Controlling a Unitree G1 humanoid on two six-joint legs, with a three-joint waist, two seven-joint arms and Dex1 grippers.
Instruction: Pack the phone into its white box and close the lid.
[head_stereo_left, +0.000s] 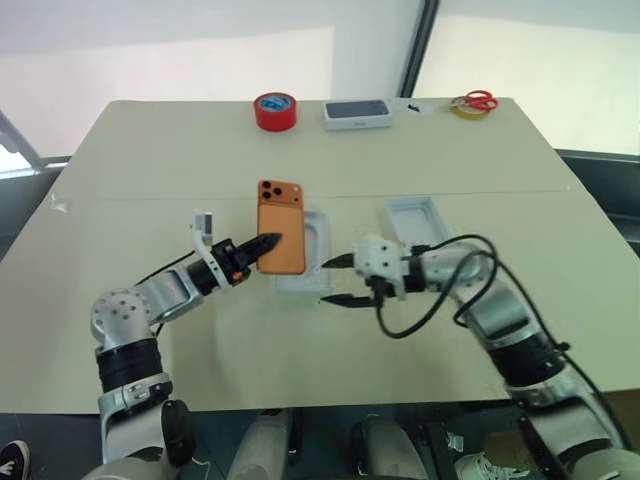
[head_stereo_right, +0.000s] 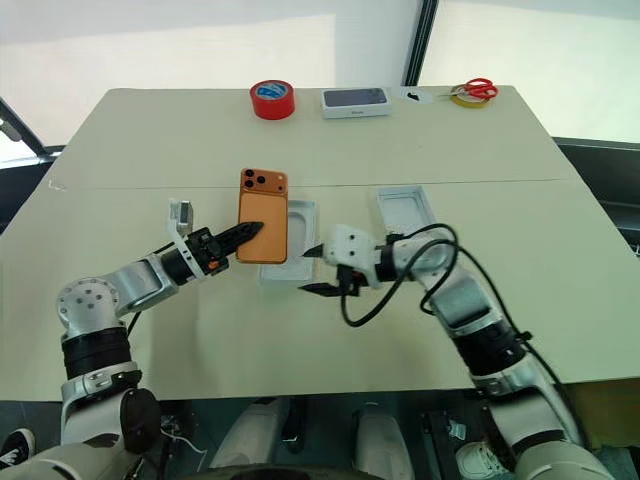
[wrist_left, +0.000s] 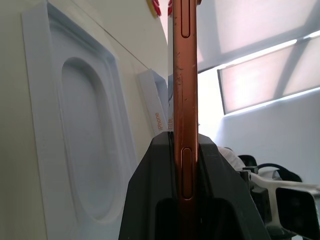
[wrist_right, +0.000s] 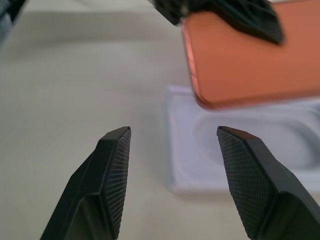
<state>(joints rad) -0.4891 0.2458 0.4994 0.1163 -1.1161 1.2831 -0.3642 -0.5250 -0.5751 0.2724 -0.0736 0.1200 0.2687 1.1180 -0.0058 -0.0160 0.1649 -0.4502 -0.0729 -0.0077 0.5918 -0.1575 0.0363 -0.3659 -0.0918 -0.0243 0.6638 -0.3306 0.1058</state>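
- Phone (head_stereo_left: 281, 236) is looking stiff, slim and slick-edged; left gripper (head_stereo_left: 262, 243) is pinching its long side near the bottom end, holding it just above the white box (head_stereo_left: 314, 252) on the bench (head_stereo_left: 150, 160).
- Its long axis is running away from the robot, lenses at the far end, back facing up.
- Right gripper (head_stereo_left: 340, 280) is hanging open and empty just beside the box.

Very little lettering on offer here. In the left wrist view, a short orange word runs along the side wall of the white box (wrist_left: 156, 107) just behind the phone (wrist_left: 185, 100), but the letters are too small and blurred to make out. At the far edge of the table, a white box with a dark phone picture (head_stereo_left: 357, 114) carries a tiny dark mark on its front edge, unreadable too. Nothing else bears text.
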